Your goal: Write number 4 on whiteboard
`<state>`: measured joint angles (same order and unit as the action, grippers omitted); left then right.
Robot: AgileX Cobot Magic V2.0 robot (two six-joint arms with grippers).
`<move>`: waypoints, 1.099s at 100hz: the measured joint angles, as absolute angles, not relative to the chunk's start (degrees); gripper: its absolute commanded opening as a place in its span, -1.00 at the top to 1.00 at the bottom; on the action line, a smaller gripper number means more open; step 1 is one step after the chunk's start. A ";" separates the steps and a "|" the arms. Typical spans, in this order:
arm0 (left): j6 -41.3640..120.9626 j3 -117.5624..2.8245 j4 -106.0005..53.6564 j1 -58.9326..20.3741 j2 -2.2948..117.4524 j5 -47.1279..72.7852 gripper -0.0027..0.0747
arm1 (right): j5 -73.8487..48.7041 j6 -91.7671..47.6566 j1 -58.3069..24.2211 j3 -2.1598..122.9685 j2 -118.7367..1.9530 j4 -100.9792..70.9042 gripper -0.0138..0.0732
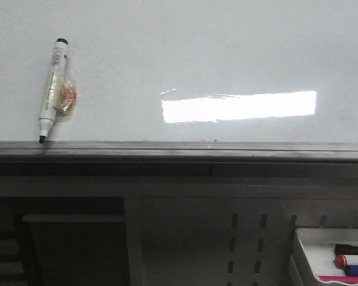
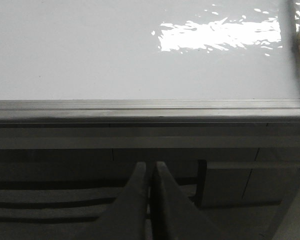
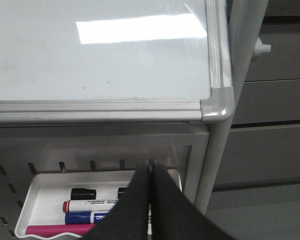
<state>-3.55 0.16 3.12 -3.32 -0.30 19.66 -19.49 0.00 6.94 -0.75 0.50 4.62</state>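
Whiteboard (image 1: 185,59) fills the upper half of the front view, unmarked; black-tipped marker (image 1: 52,89) lies at 10 o'clock, tip touching the grey ledge (image 1: 179,150); left hand (image 2: 151,172) and right hand (image 3: 151,172) fingers pressed together, empty; marker tray (image 3: 45,187) beneath right hand.

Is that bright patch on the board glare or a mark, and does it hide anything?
Front view: clean rectangular lamp glare on the whiteboard, nothing written around it. Left wrist view: the same glare looks rippled and broken. Right wrist view: sharp-edged glare, board otherwise evenly lit.

Glossy white whiteboard (image 1: 227,53), grey ledge (image 1: 179,152); white, black-capped marker (image 1: 52,89).
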 measured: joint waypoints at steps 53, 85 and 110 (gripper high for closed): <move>-3.55 0.16 3.12 -3.32 -0.30 19.66 0.98 | -19.10 0.00 6.94 -0.75 0.50 4.62 0.83; -3.55 0.16 3.60 -3.32 -0.30 19.30 0.98 | -11.22 0.00 6.94 -0.86 0.50 4.62 0.83; -3.55 0.16 3.94 -3.32 -0.30 18.20 0.98 | -10.37 0.00 6.94 -0.86 0.50 4.62 0.83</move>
